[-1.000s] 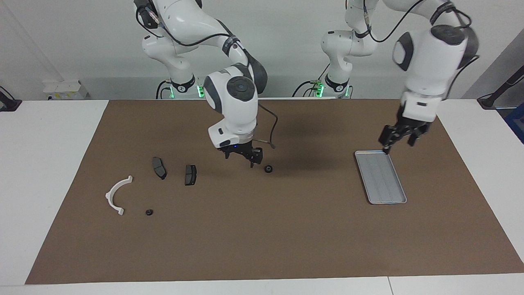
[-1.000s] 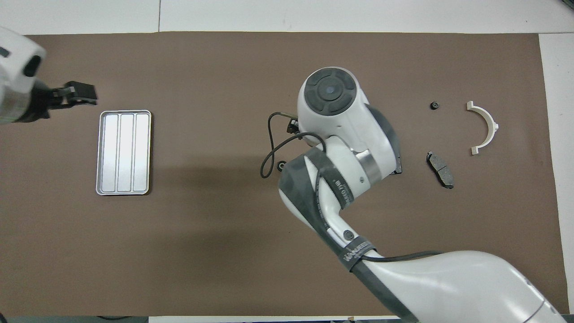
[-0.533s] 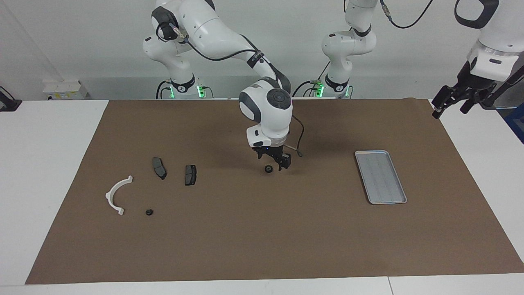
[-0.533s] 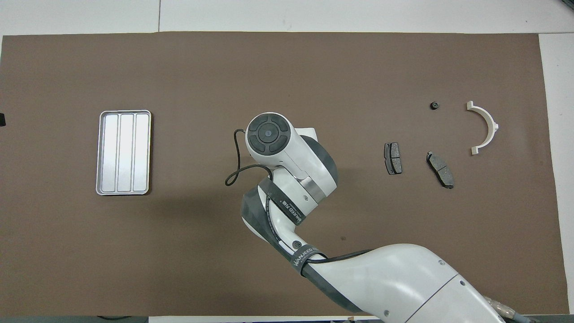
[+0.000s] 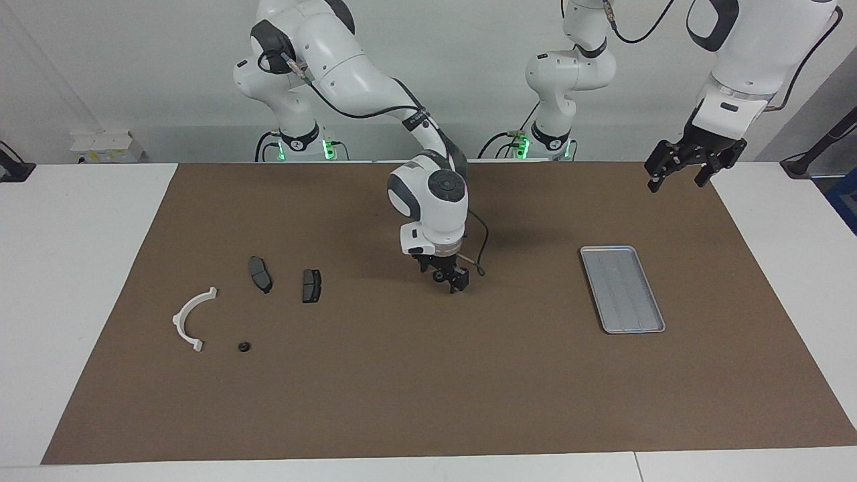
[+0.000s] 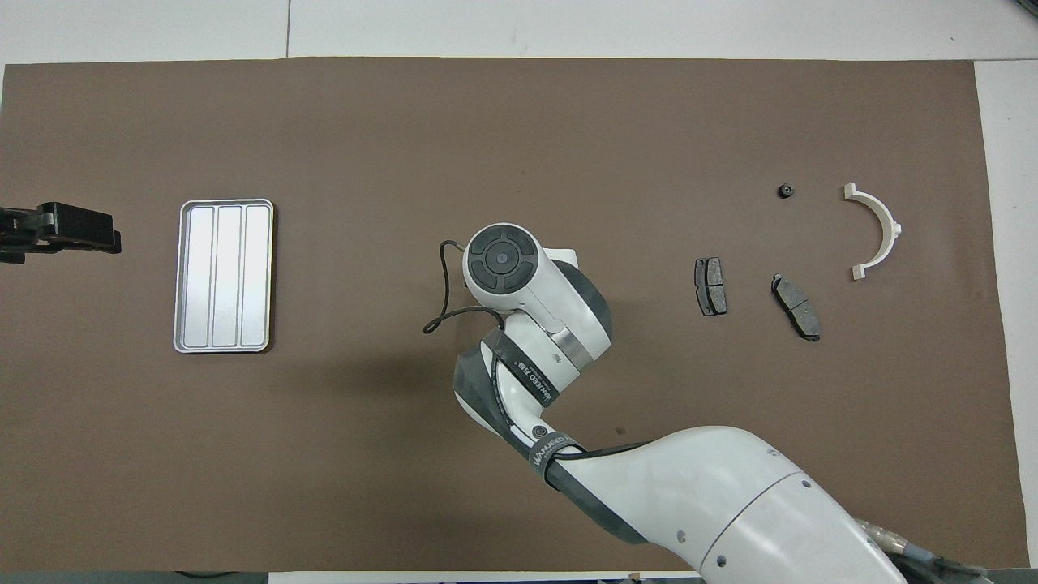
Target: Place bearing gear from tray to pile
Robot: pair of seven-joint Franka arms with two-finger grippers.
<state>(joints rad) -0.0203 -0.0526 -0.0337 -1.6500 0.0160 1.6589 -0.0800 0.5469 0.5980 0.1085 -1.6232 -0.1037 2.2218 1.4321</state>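
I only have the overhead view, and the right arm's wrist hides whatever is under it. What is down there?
Observer: The right gripper, low over the mat, at a small dark gear.
Operator: Gripped?
Observer: No, the jaws stand open; the gear seems to lie between them.
Operator: And the left gripper at my edge?
Observer: It hangs high in the air, open and empty, over the mat's edge at the left arm's end.

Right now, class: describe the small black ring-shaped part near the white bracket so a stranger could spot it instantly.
Start at the brown mat, toward the right arm's end of the table. Find the white plastic half-ring bracket; the small black ring-shaped gear lies just beside its farther tip. Unlike the two flat dark grey brake pads, it is tiny and round.
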